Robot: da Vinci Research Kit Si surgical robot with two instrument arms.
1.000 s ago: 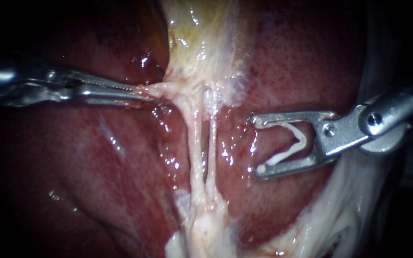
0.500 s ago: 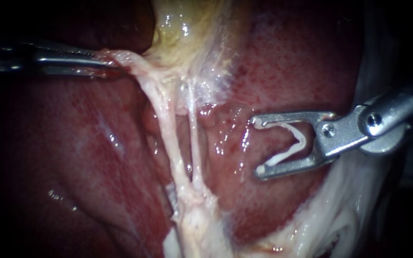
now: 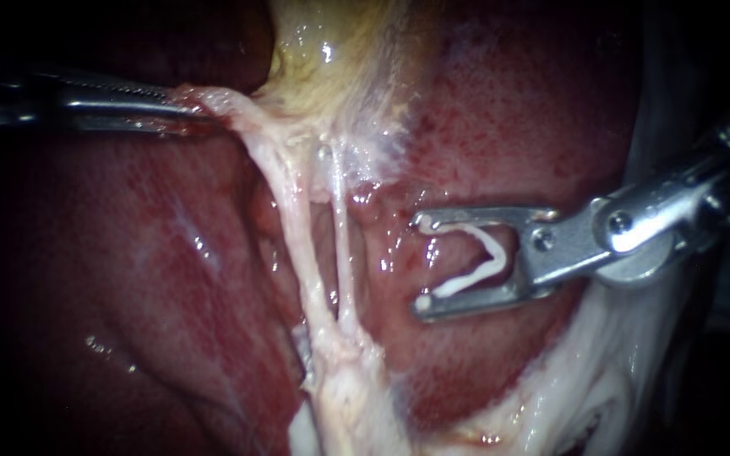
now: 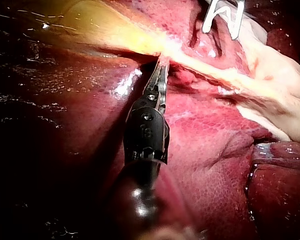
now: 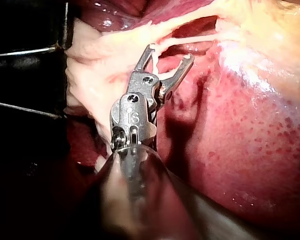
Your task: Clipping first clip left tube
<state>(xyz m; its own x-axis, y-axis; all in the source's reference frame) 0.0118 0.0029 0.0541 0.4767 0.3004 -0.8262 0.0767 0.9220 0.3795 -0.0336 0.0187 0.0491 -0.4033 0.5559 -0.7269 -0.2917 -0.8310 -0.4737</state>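
Note:
Two pale tubes run side by side over the liver: the left tube [image 3: 297, 236] and the thinner right tube [image 3: 341, 253]. My left instrument [image 3: 189, 106] comes in from the left, its jaws shut on the pale tissue where the tubes meet the gallbladder [image 3: 340, 51], holding it taut; the left wrist view shows the same hold [image 4: 161, 64]. My right instrument [image 3: 421, 263] stands just right of the right tube, its jaws wide apart and holding a white clip [image 3: 476, 260] between them. No tube lies inside the jaws. In the right wrist view these jaws [image 5: 169, 54] sit just short of the tubes.
Dark red liver [image 3: 128, 270] lies on both sides of the tubes. Whitish fatty tissue [image 3: 601, 371] lies below my right instrument's shaft. The tubes merge into a pale stump [image 3: 340, 388] at the bottom.
My left instrument pulled the tissue up and to the left, slanting and tightening the tubes. After that my right instrument moved left with the clip, closer to the tubes.

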